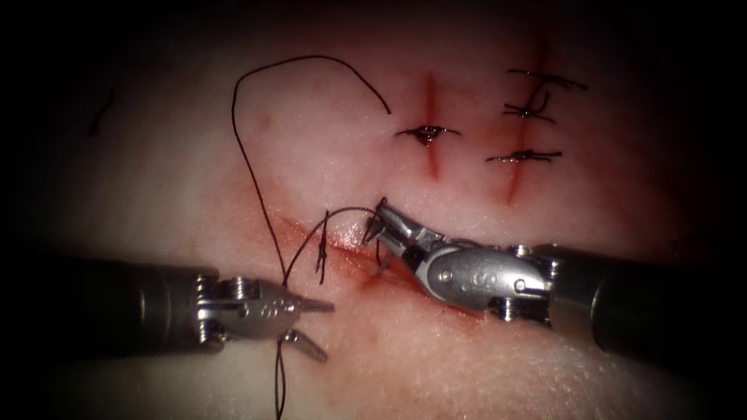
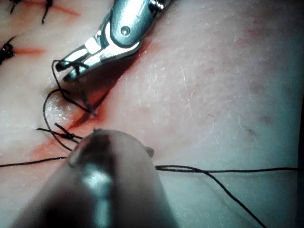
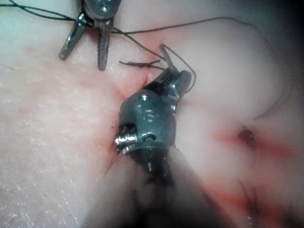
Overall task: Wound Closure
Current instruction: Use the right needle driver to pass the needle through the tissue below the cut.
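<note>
Endoscope view: the thin black thread [image 1: 257,167] loops over the pale pink tissue [image 1: 327,148] from the red slanted cut [image 1: 342,250], where my right end effector [image 1: 379,222] has it looped around its slightly open jaws, while my left end effector [image 1: 315,327] gapes empty, thread running between.

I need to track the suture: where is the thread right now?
In the endoscope view the thread loops over the tissue left of the cut, runs to the right tool, and passes the open left tool.
</note>
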Motion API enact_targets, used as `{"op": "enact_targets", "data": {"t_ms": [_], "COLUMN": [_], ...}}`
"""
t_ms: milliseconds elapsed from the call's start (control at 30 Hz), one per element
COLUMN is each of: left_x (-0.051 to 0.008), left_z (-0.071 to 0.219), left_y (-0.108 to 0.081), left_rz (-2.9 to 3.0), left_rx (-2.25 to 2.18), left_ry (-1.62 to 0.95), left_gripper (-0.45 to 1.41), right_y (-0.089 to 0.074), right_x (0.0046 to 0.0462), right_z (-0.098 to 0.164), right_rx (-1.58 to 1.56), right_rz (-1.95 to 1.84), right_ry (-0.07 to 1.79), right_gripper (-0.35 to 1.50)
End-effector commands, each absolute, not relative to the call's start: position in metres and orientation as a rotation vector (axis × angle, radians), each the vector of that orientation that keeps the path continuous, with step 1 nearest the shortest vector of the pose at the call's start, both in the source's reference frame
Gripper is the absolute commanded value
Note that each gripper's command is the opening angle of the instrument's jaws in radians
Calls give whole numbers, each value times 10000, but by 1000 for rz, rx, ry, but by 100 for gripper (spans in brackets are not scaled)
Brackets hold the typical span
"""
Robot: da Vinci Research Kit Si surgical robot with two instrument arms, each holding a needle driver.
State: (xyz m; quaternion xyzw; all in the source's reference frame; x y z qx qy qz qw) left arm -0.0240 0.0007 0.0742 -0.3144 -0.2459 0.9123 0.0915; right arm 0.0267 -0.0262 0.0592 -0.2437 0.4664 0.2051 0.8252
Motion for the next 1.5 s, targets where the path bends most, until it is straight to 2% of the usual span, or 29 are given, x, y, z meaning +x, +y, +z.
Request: {"op": "enact_targets", "data": {"t_ms": [33,400,967,1200,1500], "left_x": [-243,-243,-235,-236,-236], "left_z": [745,760,762,755,752], "left_y": [3,-21,-27,-26,-24], "left_rz": [2712,2695,2694,2689,2693], "left_rx": [-935,-939,-931,-933,-925], "left_ry": [-734,-790,-825,-835,-824], "left_gripper": [31,26,22,16,14], "right_y": [-261,-244,-250,-252,-240], "right_x": [282,270,278,291,284], "right_z": [596,591,598,601,604], "right_rx": [-524,-534,-547,-456,-276], "right_rz": [428,434,407,542,770], "right_ry": [992,987,987,1045,1102], "right_gripper": [-35,-35,-35,-35,-35]}}
